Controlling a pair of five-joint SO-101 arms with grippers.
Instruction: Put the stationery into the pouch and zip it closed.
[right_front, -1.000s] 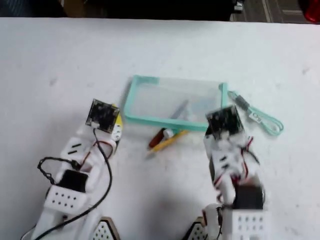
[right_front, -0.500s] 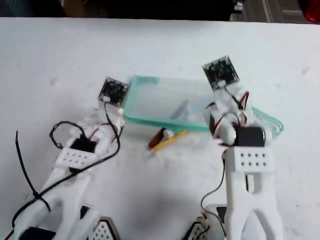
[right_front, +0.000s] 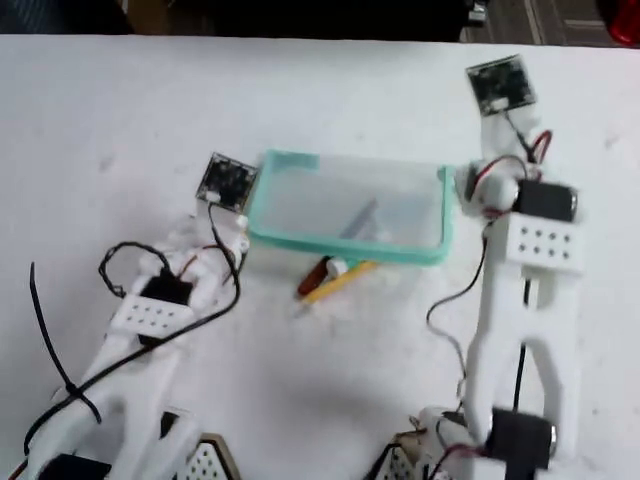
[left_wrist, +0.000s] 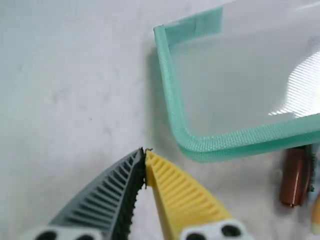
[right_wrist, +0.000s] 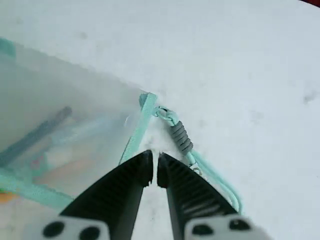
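Left pincer (left_wrist: 144, 152) at pouch's (right_front: 330, 241) 9 o'clock, right pincer (right_wrist: 155, 157) by zip pull (right_wrist: 179, 136) at 3: both closed, empty. Pens (right_front: 322, 272) lie outside at 6, so you're mid-loading. Grab them next.

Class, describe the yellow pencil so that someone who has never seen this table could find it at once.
On the white table, find the clear pouch with mint-green trim in the middle. Just outside its long near edge lies the yellow pencil, slanted, beside a reddish-brown piece. Unlike the grey pen inside the pouch, it lies on bare table.
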